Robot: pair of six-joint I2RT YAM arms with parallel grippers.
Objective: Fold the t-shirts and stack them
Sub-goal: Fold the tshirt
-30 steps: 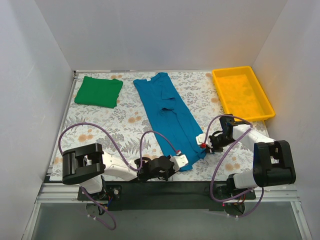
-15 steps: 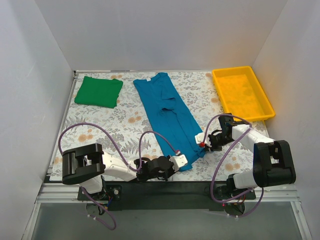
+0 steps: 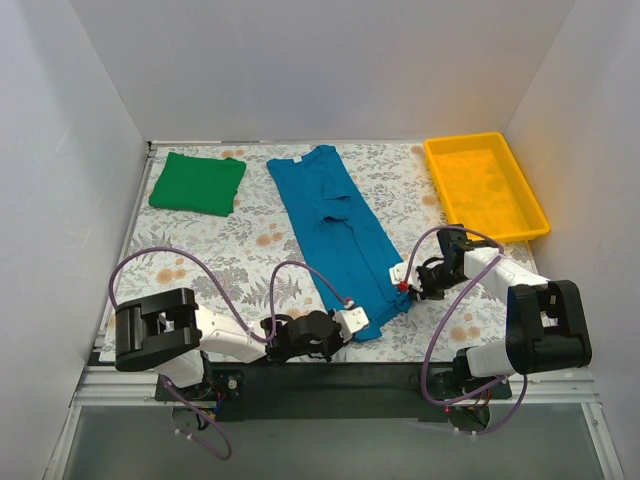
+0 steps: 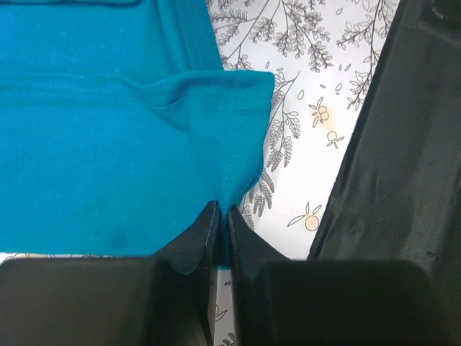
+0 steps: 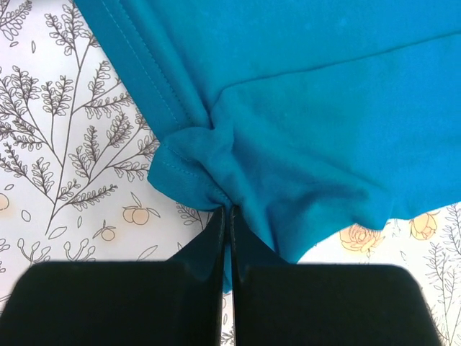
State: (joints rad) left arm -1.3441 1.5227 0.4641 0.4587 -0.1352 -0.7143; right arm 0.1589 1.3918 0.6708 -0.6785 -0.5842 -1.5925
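Observation:
The teal-blue t-shirt (image 3: pixel 335 225) lies folded lengthwise into a long strip, collar at the back, hem toward me. My left gripper (image 3: pixel 358 320) is shut on the hem's near left corner; the left wrist view shows the teal cloth (image 4: pixel 130 144) pinched between the jaws. My right gripper (image 3: pixel 400 283) is shut on the hem's right corner; the right wrist view shows bunched teal cloth (image 5: pixel 288 115) between the jaws. The bright green t-shirt (image 3: pixel 198 183) lies folded at the back left.
A yellow plastic tray (image 3: pixel 485 185) stands at the back right. The floral tablecloth (image 3: pixel 230 260) covers the table. White walls close in the back and both sides. Purple cables loop from both arms near the front edge.
Both grippers have stayed almost in place at the hem corners; the shirt's near end has hardly shifted.

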